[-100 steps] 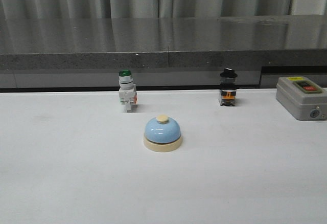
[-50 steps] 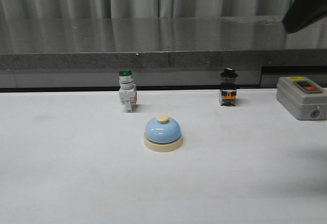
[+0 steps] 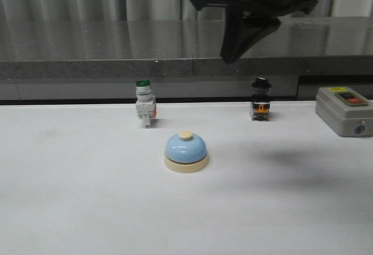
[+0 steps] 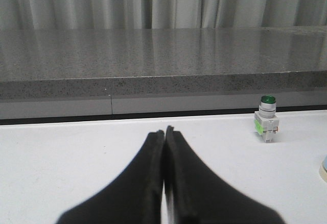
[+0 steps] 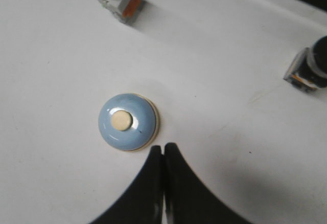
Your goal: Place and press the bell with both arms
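The light-blue bell (image 3: 185, 151) with cream base and knob stands on the white table, near its middle. From above, the right wrist view shows the bell (image 5: 126, 121) just beyond my right gripper (image 5: 163, 147), whose fingers are pressed together and hold nothing. In the front view my right gripper (image 3: 229, 56) hangs high over the table, up and to the right of the bell, well apart from it. My left gripper (image 4: 164, 131) is shut and empty, high over bare table; it does not show in the front view.
A green-capped white switch (image 3: 144, 104) stands behind the bell to the left, a black-capped switch (image 3: 260, 100) to the right. A grey control box (image 3: 344, 110) sits at the right edge. A dark stone ledge (image 3: 175, 51) runs along the back.
My right arm has swung in from the upper right corner toward the middle, now hanging above and right of the bell. The bell and switches have not moved.
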You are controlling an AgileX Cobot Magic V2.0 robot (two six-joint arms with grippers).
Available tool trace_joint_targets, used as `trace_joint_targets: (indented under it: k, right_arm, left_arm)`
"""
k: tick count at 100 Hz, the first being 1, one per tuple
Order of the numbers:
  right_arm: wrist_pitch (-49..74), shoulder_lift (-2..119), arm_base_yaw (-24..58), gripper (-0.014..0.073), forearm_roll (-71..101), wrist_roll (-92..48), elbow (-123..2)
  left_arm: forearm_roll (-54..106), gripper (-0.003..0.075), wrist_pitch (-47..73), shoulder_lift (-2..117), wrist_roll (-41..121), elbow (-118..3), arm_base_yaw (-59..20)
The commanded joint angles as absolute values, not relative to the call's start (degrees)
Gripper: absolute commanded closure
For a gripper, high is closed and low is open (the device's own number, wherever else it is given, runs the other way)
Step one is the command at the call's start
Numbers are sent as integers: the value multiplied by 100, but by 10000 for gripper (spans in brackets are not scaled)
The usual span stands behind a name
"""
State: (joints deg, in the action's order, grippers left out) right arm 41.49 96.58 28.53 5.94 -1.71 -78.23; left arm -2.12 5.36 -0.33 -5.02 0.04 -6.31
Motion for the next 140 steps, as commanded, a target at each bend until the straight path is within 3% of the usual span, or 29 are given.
trace_joint_targets:
  k: [1,43,89,140]
  right_arm:
    - [4203,9749,2963,654,635,-173,-8351]
    - [5279,11107,3294,654,642,-173,-9757]
    - [5507,11877,3309,654,674,-173,-9918]
    - [5547,10768,2968,654,512,65,-9703]
  left_arm:
    - [-212,741,95,-205,-505,250,-619]
    - [-212,741,95,-205,-505,250,-619]
    - [-212,741,95,-205,-505,250,-619]
    - [-212,741,95,-205,-505,250,-619]
